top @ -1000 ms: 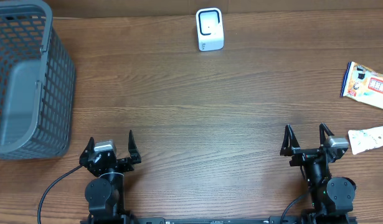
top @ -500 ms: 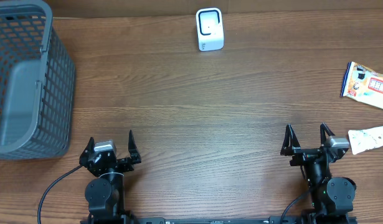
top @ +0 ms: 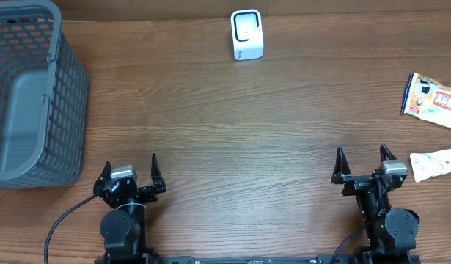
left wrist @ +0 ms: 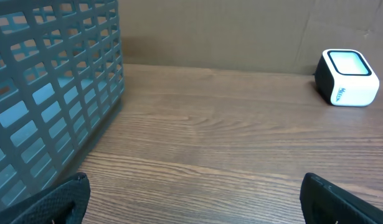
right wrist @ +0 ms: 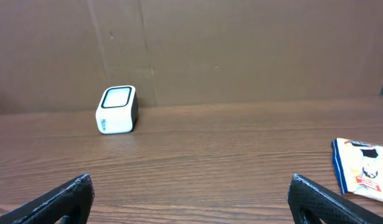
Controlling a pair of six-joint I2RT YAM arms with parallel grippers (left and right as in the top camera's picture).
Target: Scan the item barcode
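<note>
Wooden table, cardboard wall along its far edge. Gray basket at the far left corner. Left claw and right claw gape empty at the near edge. Snack packet and white pouch at the right edge; scanner mid far edge.

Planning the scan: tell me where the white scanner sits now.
In the overhead view the white scanner stands at the far edge of the table, near the middle, apart from the grey basket at left and the snack packet at right.
</note>
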